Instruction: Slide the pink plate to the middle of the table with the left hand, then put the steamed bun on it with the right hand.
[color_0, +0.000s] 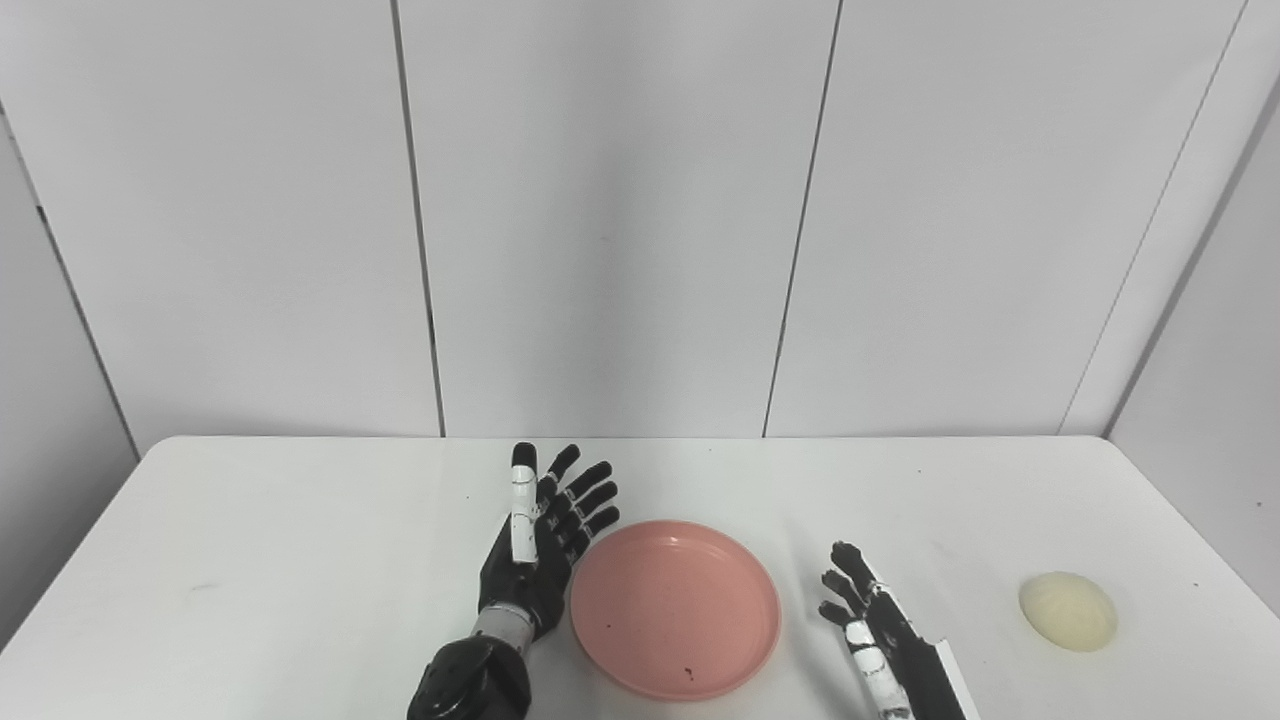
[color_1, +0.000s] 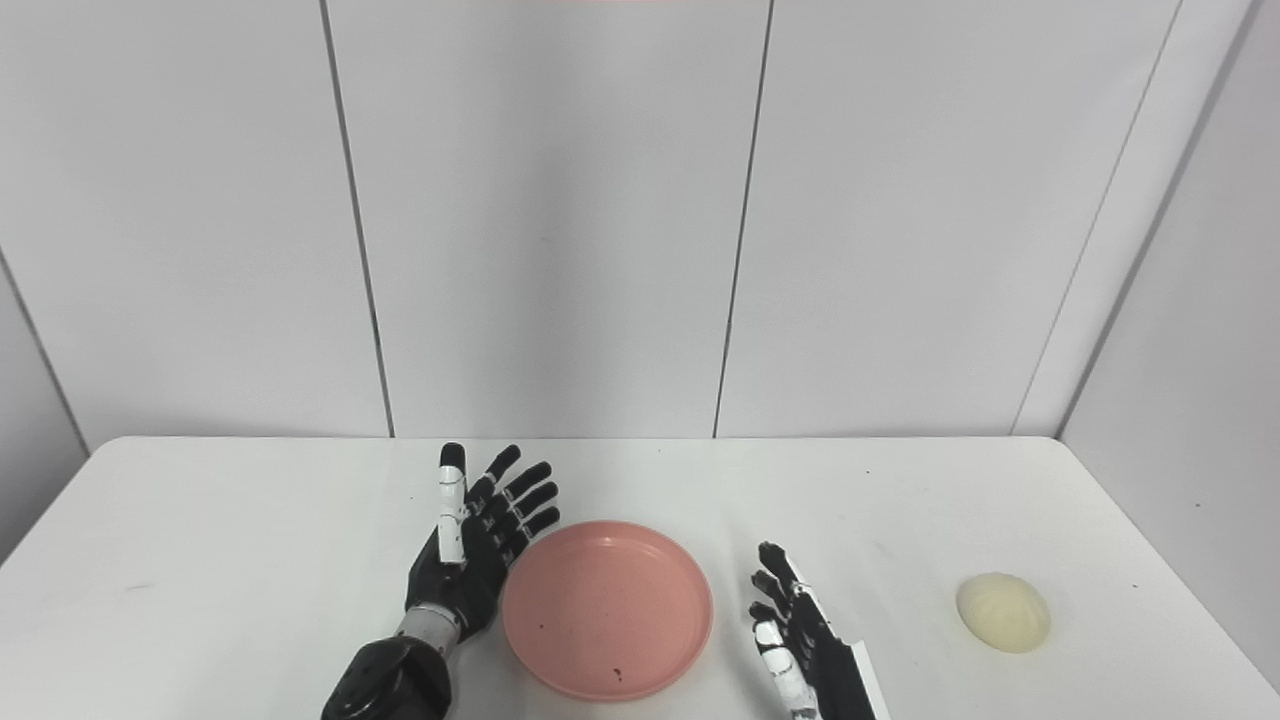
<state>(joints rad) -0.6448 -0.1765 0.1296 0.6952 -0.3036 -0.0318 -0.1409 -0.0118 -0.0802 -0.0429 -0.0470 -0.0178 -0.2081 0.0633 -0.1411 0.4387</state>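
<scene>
Though we look for brands or writing, we can read none on anything. Our landmark is the pink plate — round, shallow, with a raised rim and a few dark specks on its surface. It lies flat on the white bench, close to the near edge and about midway across. Our left hand stands just left of the plate, palm turned toward its rim, fingers spread and released, grasping nothing; whether it touches the rim we cannot tell. Our right hand sits just right of the plate, apart from it, fingers loosely apart and empty. Well to the right of the plate lies the steamed bun — pale cream, domed, smooth — near the bench's right edge. Bare bench runs behind the plate and far to its left.
</scene>
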